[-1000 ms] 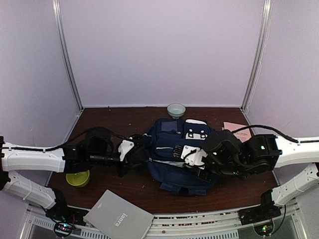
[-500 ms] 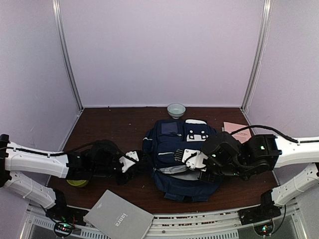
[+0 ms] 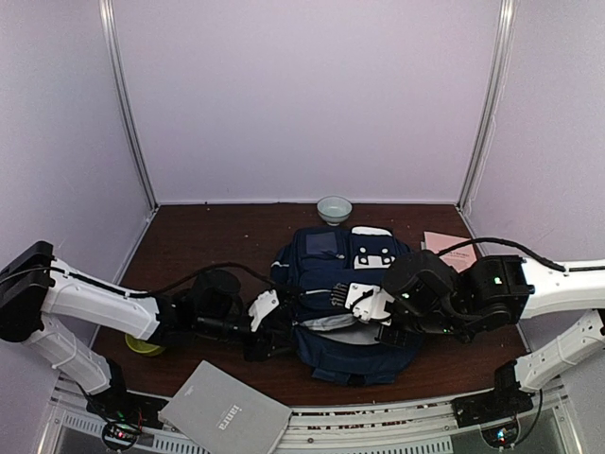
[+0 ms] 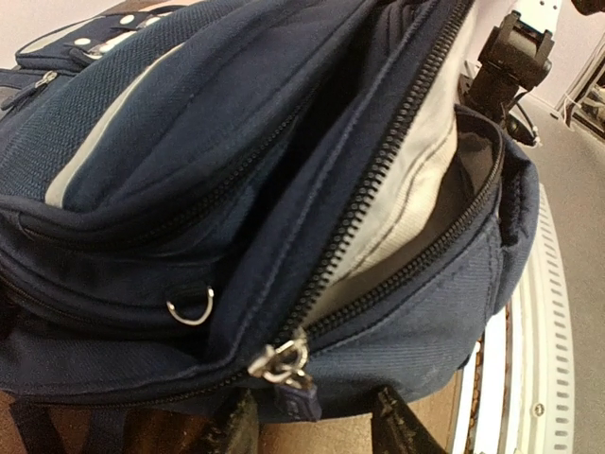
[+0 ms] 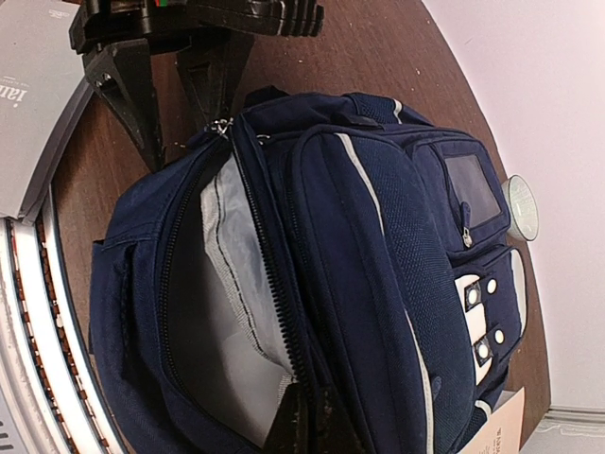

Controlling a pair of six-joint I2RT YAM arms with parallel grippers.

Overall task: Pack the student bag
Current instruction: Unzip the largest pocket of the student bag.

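Lying near the middle of the bench (image 3: 203, 236), the bag (image 3: 326, 260) has its front pockets facing up and its top handle toward the near edge. Its main zip is undone along the near side, showing pale grey lining (image 5: 236, 284). The left end effector (image 4: 319, 426) sits at the bag's near-left corner with its fingers spread. The zip pull (image 4: 282, 364) hangs just above the gap between them, and neither finger grips it. The right end effector (image 5: 312, 407) is pressed together, pinching the bag's fabric at the zip edge on the other end of the opening. A pale bowl (image 3: 334, 208) stands just beyond the bag. A green bowl (image 3: 144, 346) lies partly under the left arm. A grey laptop (image 3: 225, 412) rests at the near edge, and a pink sheet (image 3: 444, 243) lies to the right.
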